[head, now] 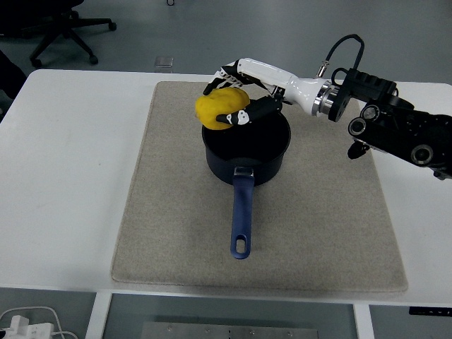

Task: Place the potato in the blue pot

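Over the pot's (246,145) far-left rim, the right hand (236,95) gripped the potato (220,108), fingers wrapped around it. Potato sat left of the pot's centre w/ the opening below-right; left arm unseen.

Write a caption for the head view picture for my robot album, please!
The robot's right hand holds a yellow potato over the far left rim of the blue pot on a beige mat.
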